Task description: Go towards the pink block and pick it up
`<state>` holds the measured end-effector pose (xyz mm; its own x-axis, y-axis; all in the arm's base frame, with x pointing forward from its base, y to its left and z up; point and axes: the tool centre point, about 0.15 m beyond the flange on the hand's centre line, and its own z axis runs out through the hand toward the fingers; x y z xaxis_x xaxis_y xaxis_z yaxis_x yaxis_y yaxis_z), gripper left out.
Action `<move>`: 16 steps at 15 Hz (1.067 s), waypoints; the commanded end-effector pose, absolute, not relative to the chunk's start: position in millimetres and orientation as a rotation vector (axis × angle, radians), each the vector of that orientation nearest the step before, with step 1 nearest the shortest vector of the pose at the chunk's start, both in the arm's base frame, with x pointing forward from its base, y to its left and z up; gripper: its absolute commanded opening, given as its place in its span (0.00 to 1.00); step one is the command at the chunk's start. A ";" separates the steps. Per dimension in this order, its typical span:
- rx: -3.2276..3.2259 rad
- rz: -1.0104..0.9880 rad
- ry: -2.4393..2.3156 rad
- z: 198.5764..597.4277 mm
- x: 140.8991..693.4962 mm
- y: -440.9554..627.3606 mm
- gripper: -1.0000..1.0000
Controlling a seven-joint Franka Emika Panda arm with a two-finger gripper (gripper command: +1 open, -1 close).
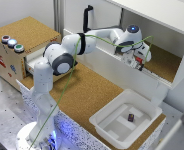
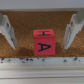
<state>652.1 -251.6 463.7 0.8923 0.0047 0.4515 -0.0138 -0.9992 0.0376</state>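
Observation:
The pink block [image 2: 43, 41] is a reddish-pink cube with black letters on its faces. It rests on the cork floor, close to a white ledge. In the wrist view it sits between my two fingers [image 2: 73, 30], with a gap on each side. My gripper [image 2: 39, 46] is open around it and not touching it. In the exterior view my gripper [image 1: 136, 60] reaches down into the white-walled recess at the back right, and a reddish bit of the block [image 1: 140, 63] shows at its tips.
A white tray [image 1: 145, 101] at the front right holds a small dark purplish block [image 1: 131, 118]. A wooden box [image 1: 12, 60] with three buttons stands at the exterior view's left. The recess's white front wall [image 1: 109, 64] and upper shelf [image 1: 157, 15] enclose the gripper.

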 end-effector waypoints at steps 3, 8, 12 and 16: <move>3.132 0.560 -0.041 464.1 700.4 -257.2 0.00; 3.124 0.613 -0.148 474.7 679.7 -272.8 0.00; 3.072 0.741 -0.265 495.9 619.9 -286.3 0.00; 3.022 0.781 -0.330 496.5 567.6 -289.6 0.00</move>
<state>630.1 -287.3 484.0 0.8879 -0.1648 0.4294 -0.1634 -0.9857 -0.0405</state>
